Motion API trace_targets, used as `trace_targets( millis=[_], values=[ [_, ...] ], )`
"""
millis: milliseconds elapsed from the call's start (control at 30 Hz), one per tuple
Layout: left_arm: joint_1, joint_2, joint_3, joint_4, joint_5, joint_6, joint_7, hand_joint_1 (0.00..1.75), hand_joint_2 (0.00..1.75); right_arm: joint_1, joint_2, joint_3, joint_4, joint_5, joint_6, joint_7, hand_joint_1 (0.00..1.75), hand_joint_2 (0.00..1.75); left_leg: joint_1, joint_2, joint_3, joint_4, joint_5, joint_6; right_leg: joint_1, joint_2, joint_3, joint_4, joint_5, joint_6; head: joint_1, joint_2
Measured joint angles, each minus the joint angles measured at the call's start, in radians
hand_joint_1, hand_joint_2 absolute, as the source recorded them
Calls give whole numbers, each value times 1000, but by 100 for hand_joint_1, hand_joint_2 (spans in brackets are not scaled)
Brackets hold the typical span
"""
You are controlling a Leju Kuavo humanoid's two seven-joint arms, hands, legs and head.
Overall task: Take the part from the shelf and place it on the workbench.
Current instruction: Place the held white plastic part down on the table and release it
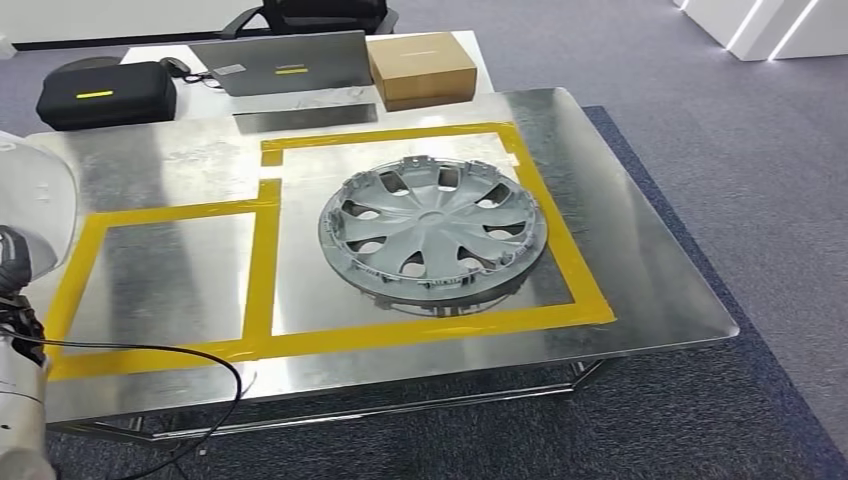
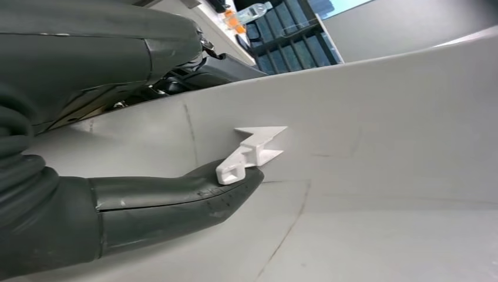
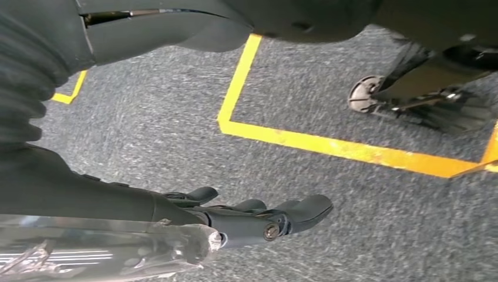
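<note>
A silver-grey wheel cover [image 1: 432,232] lies flat on the steel workbench [image 1: 640,270], inside the larger yellow-taped rectangle. At the bench's left end my left hand [image 1: 14,262] holds a pale grey curved part [image 1: 40,195] up beside the bench. In the left wrist view the thumb [image 2: 176,200] presses on that part's smooth surface [image 2: 382,117] beside a small white clip [image 2: 252,150], with the dark fingers above. My right hand [image 3: 252,217] hangs over the carpet with its fingers stretched out and nothing in it.
A smaller yellow-taped rectangle [image 1: 160,270] marks the bench's left half. Behind the bench stand a grey laptop [image 1: 285,62], a cardboard box [image 1: 421,68] and a black case [image 1: 106,94]. A black cable [image 1: 200,350] loops over the front left edge. Yellow floor tape [image 3: 329,147] crosses the carpet.
</note>
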Motion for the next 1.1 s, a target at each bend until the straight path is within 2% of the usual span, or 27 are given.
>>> trace_targets(
  millis=[67,133,167,200,233,267,333,400,500,533,600,667,700,733,767,833,867,900,933,1033,1067,1100],
  values=[
    [-1,0,0,0,0,0,0,175,175,0,0,0,0,1,-1,0,0,175,1,1,-22,50,-36,-8,-3,0,1,-4,3,-14,-2,0],
    [0,0,-1,0,0,0,-1,175,175,-1,0,0,0,1,-3,-1,0,175,0,1,-82,179,-102,-12,-3,-1,1,-5,3,-20,-4,0],
    [2,0,0,1,0,0,-1,175,175,-1,0,0,0,1,-3,-1,0,175,0,1,-114,244,-125,-13,-3,-1,1,-5,2,-21,-3,0],
    [4,0,0,2,0,0,-1,175,175,-1,0,0,0,1,-3,-1,0,175,0,1,-135,283,-132,-13,-2,-1,1,-5,2,-22,-4,0],
    [5,0,0,2,0,0,-1,175,175,0,0,0,0,1,-3,-1,0,175,0,1,-139,285,-118,-13,-2,-1,1,-5,2,-22,-4,0],
    [5,0,0,3,0,0,-1,175,175,0,0,0,0,1,-2,-1,0,175,0,2,-123,248,-86,-11,-2,0,2,-4,2,-21,-4,0],
    [2,0,0,3,0,0,-1,175,175,0,0,0,0,2,-2,-1,0,175,0,3,-63,117,-15,-8,0,0,3,-2,0,-17,-5,0],
    [-1,0,-1,3,0,0,-1,175,175,-1,0,0,0,2,-2,-1,0,175,-1,4,-23,27,10,-2,4,0,-1,1,-2,-8,-5,0],
    [0,0,-1,3,0,0,-1,175,175,0,0,0,0,1,-2,-1,0,175,-1,3,-19,10,6,13,5,0,-5,0,-2,8,-5,0],
    [-1,0,0,3,0,-1,-1,175,175,0,0,0,0,1,-2,-1,0,175,1,3,-18,9,7,19,4,-1,-10,11,-11,13,-3,0],
    [-4,-1,0,3,0,-2,-1,175,175,-1,0,0,0,1,-2,-1,0,175,4,3,-16,8,8,28,3,-3,-49,90,-57,24,2,0],
    [-5,-2,0,4,-1,-3,-1,175,175,-1,1,0,0,1,-1,-2,0,175,2,4,-16,8,7,33,1,-4,-113,223,-114,30,5,0],
    [-5,-2,0,4,-1,-3,-1,175,175,0,1,0,0,1,-1,-1,0,175,2,4,-16,8,6,33,0,-4,-136,268,-126,31,5,0],
    [-5,-3,0,4,-1,-3,-1,175,175,1,2,0,0,0,0,-1,0,175,1,3,-16,8,6,33,0,-4,-143,280,-120,30,5,0],
    [-5,-3,0,4,-1,-3,-1,175,175,1,1,0,0,0,-1,0,0,175,2,3,-14,8,6,33,0,-4,-130,250,-96,29,5,0],
    [-5,-3,0,5,-1,-3,-1,175,175,0,1,0,0,-2,-1,0,0,175,2,3,-11,9,4,29,0,-4,-66,121,-34,24,5,0],
    [-5,-2,0,5,-1,-3,-1,175,175,-1,2,0,0,-2,-1,0,0,175,0,2,-10,10,2,25,0,-4,-34,61,-14,21,4,0],
    [-6,-2,0,5,-1,-3,-1,175,175,-2,2,0,0,-2,-1,0,0,175,-2,2,-10,10,2,20,0,-3,-13,25,-6,17,3,0],
    [-6,-2,0,5,-1,-3,-1,175,175,-3,2,0,0,-2,-1,0,0,175,-3,2,-10,9,3,15,1,-2,-4,8,-7,13,2,0],
    [-7,-1,-1,5,-1,-3,-1,175,175,-1,2,0,0,-2,0,0,0,175,-1,2,-13,11,-1,-1,0,-1,-3,3,-1,-5,0,0],
    [-8,0,-1,5,-1,-3,-1,175,175,-1,2,0,0,-2,0,0,0,175,0,3,-23,32,-18,-5,-1,-1,-2,0,1,-11,-1,0],
    [-9,0,-1,5,-1,-3,-1,175,175,-1,2,0,0,-2,-1,0,0,175,0,3,-43,77,-45,-8,-3,-1,-1,-2,2,-16,-3,0]
  ],
)
